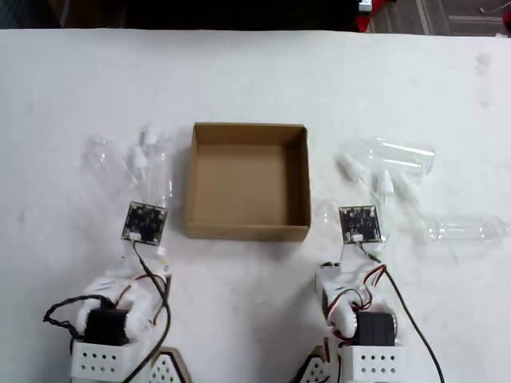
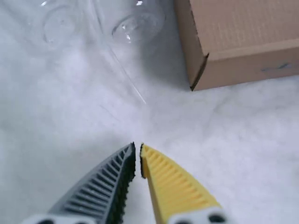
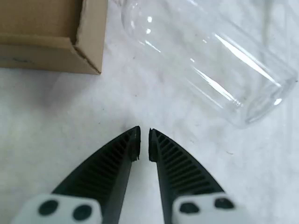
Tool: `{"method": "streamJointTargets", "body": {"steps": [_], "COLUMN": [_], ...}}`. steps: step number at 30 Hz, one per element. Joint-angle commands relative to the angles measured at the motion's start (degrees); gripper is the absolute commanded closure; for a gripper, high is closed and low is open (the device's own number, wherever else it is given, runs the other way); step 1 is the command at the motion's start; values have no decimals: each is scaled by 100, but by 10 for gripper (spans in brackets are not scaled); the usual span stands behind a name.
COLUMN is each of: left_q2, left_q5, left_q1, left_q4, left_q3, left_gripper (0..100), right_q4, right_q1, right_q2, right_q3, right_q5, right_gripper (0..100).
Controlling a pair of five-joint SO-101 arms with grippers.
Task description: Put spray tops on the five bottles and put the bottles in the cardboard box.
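Plainly, the cardboard box (image 1: 247,231) is the biggest thing we could upset. It sits open and empty on the table (image 1: 255,72) between our two arms, and it looks light enough that a bottle nudged against a wall would shove it askew.

The bottles (image 1: 395,155) are next. They lie on their sides in a cluster on each side of the box. Being round and smooth, they could roll or squirt out of a pinch that lands off-centre. They are clear plastic, uncapped, glinting and hard to make out against the white surface, so we may misjudge their edges.

The spray tops (image 1: 385,183) are small, white and scattered among the bottles, so they are easily knocked or fumbled.

Our left gripper (image 2: 138,156) and right gripper (image 3: 144,140) are both closed on nothing, each near a corner of the box.
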Motion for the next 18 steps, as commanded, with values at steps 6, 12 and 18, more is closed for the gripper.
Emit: {"method": "streamJointTargets", "body": {"steps": [6, 12, 18], "left_q2": [-57, -57, -57], "left_q5": [-62, -62, -62], "left_q1": [48, 48, 40], "left_q4": [18, 9, 18], "left_q3": [-18, -18, -18], "left_gripper": [976, 973, 973], "right_q4": [-418, -2325, -2554], "right_q1": [-22, -356, -593], "right_q2": [-31, -31, -22], "right_q3": [53, 53, 53], "right_q5": [-53, -53, -53], "right_gripper": [974, 974, 974]}}
